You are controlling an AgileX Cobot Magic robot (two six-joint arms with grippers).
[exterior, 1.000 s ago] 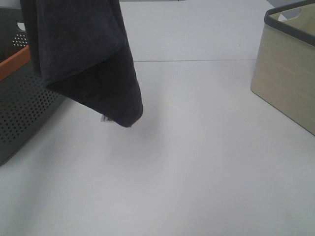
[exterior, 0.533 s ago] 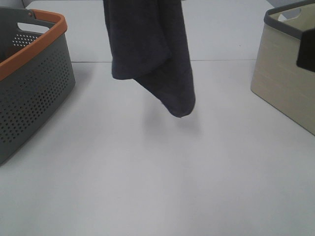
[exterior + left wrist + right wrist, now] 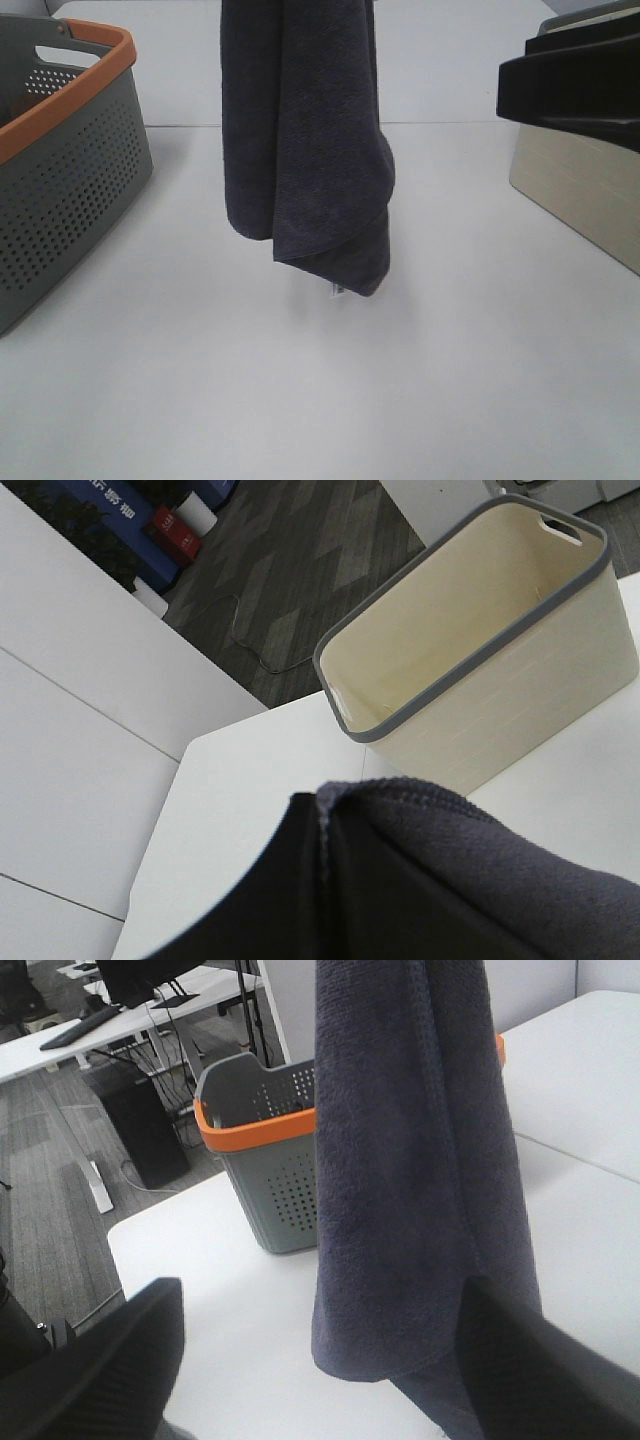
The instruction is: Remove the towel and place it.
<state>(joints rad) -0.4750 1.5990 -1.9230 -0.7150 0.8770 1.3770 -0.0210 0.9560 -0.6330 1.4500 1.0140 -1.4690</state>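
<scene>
The dark navy towel (image 3: 305,140) hangs in long folds over the middle of the white table (image 3: 300,400). Its top runs out of the exterior view. Its lower corner, with a small white tag (image 3: 338,290), is at or just above the table surface. In the left wrist view the towel (image 3: 450,880) bunches right at the camera and my left gripper's fingers show as dark blurs, shut on it. My right gripper (image 3: 520,60) is open at the right, level with the towel's upper part and apart from it. In the right wrist view the towel (image 3: 410,1160) hangs ahead, between the spread fingers (image 3: 100,1360).
A grey perforated basket with an orange rim (image 3: 60,170) stands at the left and also shows in the right wrist view (image 3: 260,1170). A beige bin with a grey rim (image 3: 580,190) stands at the right, partly behind my right gripper. It looks empty in the left wrist view (image 3: 480,680).
The towel has travelled from over the grey basket to the table's middle and come down lower. My right gripper has come into view from the right.
</scene>
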